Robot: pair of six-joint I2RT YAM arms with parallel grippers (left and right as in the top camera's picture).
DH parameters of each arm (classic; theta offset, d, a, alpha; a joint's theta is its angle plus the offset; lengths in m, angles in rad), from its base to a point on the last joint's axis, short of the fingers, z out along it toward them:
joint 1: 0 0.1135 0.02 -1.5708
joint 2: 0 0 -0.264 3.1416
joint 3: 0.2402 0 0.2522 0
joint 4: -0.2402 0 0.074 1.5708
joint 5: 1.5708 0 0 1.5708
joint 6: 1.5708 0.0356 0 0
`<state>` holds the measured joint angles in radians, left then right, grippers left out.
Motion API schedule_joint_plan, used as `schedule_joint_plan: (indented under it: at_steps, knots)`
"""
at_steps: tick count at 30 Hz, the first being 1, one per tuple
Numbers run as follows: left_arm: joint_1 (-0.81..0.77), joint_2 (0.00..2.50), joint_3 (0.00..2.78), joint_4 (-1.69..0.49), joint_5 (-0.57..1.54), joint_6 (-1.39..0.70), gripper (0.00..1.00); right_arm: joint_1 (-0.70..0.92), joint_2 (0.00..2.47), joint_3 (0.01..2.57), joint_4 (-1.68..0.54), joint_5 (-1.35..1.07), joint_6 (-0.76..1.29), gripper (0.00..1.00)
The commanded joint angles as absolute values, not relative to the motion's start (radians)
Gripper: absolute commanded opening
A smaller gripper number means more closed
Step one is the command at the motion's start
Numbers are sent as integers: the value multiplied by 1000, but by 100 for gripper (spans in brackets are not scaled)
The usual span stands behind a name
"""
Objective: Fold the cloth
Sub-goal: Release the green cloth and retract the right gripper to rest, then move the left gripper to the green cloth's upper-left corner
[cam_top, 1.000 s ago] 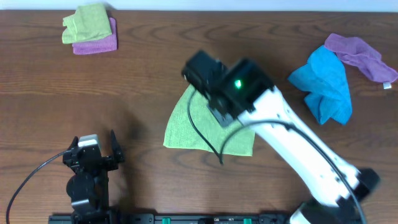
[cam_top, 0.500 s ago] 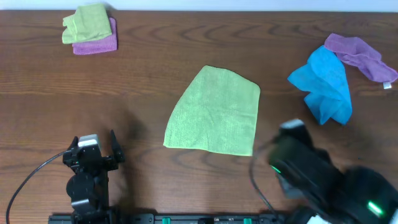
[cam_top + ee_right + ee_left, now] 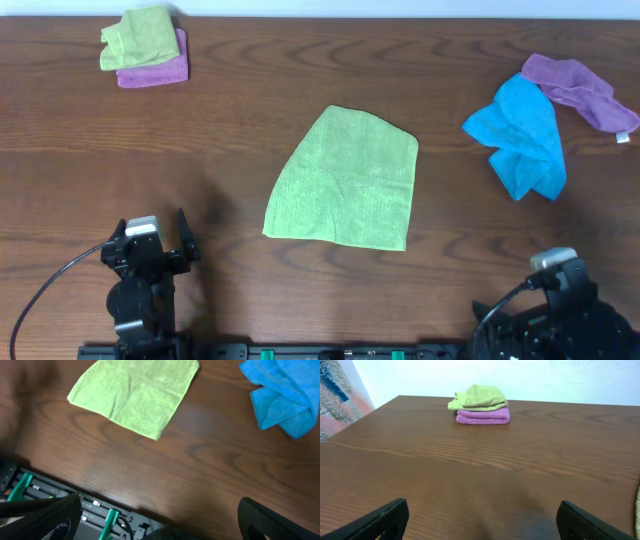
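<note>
So the lime-green cloth (image 3: 345,180) is lying flat in the middle of the brown table (image 3: 250,120), nothing touching it. It's a slightly skewed four-sided shape, narrower at the far end and wider at the end facing the arms, with a few soft creases; can't tell how many layers it is. Both arms are parked back at the robot's edge, well apart from the cloth. The left tool (image 3: 150,230) sits on the robot's side of the cloth and off to its left, fingers spread wide with nothing between them. The right tool (image 3: 160,520) is on the robot's side of the cloth and off to its right, also spread wide and empty; from its own camera the cloth's near corner is up ahead of it. To the right of the cloth, a bit farther back, there's a crumpled blue cloth (image 3: 520,135) with a purple cloth (image 3: 580,88) touching its far side. Way off to the far left of the cloth there's a small folded green cloth (image 3: 140,35) stacked on a folded magenta cloth (image 3: 155,68).
</note>
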<state>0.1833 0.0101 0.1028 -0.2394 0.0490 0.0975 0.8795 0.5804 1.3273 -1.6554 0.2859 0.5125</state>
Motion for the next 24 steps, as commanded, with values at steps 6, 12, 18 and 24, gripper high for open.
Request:
schedule_joint_plan:
  at_steps: [6,12,18,24]
  knots:
    - [189,4,76,-184,656,-204,95,891,582,1321,-1654,243,521,99]
    - [189,4,76,-171,910,-203,95,891,582,1321,-1658,216,546,99]
    - [189,4,76,-99,992,-319,95,891,582,1321,-1659,192,546,99]
    - [189,4,76,-47,1014,-328,95,891,582,1321,-1649,195,546,99]
